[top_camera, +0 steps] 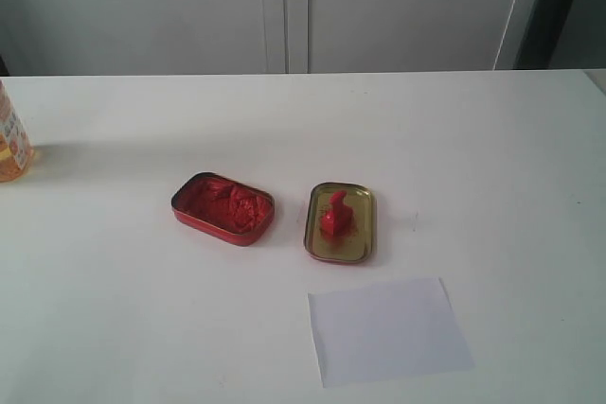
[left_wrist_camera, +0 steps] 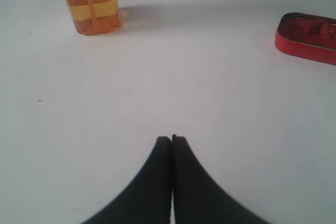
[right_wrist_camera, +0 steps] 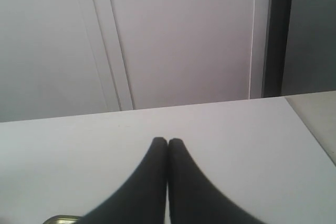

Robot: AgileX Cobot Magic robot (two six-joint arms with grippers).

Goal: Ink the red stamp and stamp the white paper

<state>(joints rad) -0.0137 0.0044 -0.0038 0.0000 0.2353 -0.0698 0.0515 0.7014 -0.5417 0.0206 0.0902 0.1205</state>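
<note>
Plainly the left gripper (left_wrist_camera: 171,139) and right gripper (right_wrist_camera: 167,141) are clenched empty; the red stamp (top_camera: 335,214) stands mid-frame in a gold lid (top_camera: 358,239); an orange bottle (top_camera: 11,149) is cropped at left.

White tabletop (top_camera: 104,328) before a pale grey panelled wall (top_camera: 407,7), dark vertical strip (top_camera: 559,7) at far right

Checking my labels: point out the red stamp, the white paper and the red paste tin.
red stamp (top_camera: 334,213), exterior view, middle of its body.
white paper (top_camera: 388,330), exterior view, centre of the sheet.
red paste tin (top_camera: 210,226), exterior view, its near side wall.
</note>
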